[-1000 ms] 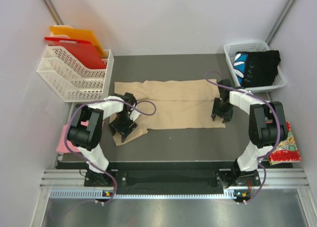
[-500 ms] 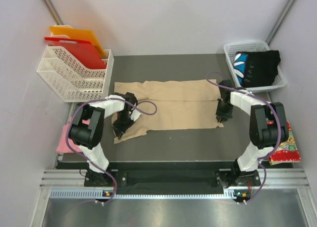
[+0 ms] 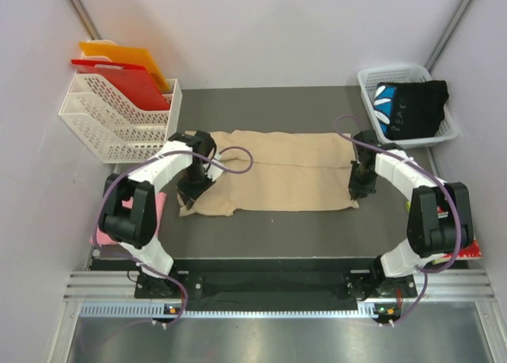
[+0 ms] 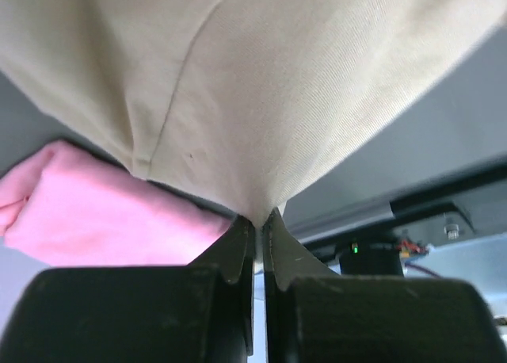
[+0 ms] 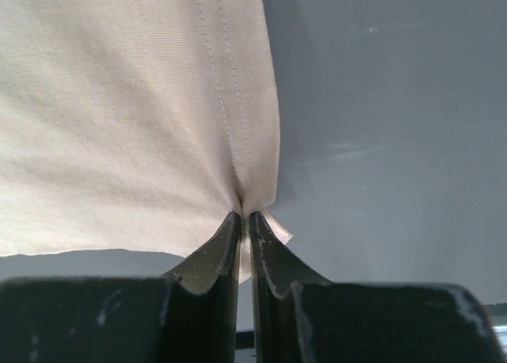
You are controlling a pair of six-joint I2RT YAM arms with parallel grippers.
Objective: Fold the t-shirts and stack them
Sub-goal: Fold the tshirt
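Since the earlier frame: both arms have swung their elbows outward. The left end effector [image 3: 191, 190] has shifted slightly farther out and the right end effector [image 3: 358, 190] slightly nearer. The beige t-shirt [image 3: 277, 177] now lies smoother, and its loose near-left flap is pulled in.

Status, big to small:
- Surface [image 3: 277, 232]: only one shirt is being worked on it, and no stack has been started.
- Beige t-shirt: spans the whole gap between the two end effectors as a long flat rectangle. One lengthwise crease runs in from the right end effector's side. My read is mid-fold, with at least the crosswise folds left.
- Black t-shirt [image 3: 412, 105]: well beyond and outboard of the right end effector, bunched in the white basket [image 3: 368, 82]. Looks untouched, so all of its folding is left.
- Pink t-shirt [image 4: 79, 204]: just outboard of and behind the left end effector, at the surface edge, partly under that arm. It shows as a soft rounded bundle. I can't tell whether it counts as properly folded.
- Left end effector: clenched on the beige shirt's edge, with cloth pinched between the fingertips and fanning out ahead of them.
- Right end effector: also clenched on the beige shirt, gripping at the stitched hem by the corner, with a small tab of cloth poking out beside the fingers.

Estimate: early, roughly one shirt half done out of three. Stacking hasn't begun.
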